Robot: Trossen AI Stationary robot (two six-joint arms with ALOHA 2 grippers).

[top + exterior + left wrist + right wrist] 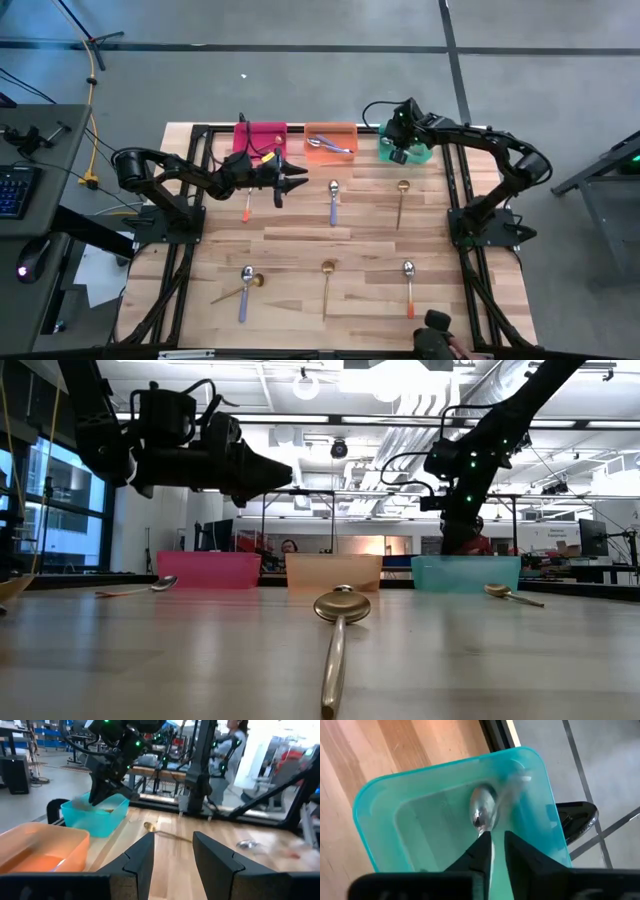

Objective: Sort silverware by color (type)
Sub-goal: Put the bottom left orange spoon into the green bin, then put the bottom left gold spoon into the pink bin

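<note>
Both arms reach toward the bins (330, 135); right jaws (399, 152) pinch a spoon (484, 812).

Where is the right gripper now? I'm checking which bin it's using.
In the high view the right gripper is over the teal bin at the table's far right, beside the orange bin, with a spoon at its fingertips.

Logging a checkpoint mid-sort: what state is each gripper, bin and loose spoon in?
left gripper: open, empty, above the table.
right gripper: shut on a silver-bowled spoon, over the teal bin.
orange bin: holds spoons.
pink bin: contents unclear.
loose spoons: lying flat on the table, unsorted.
</note>
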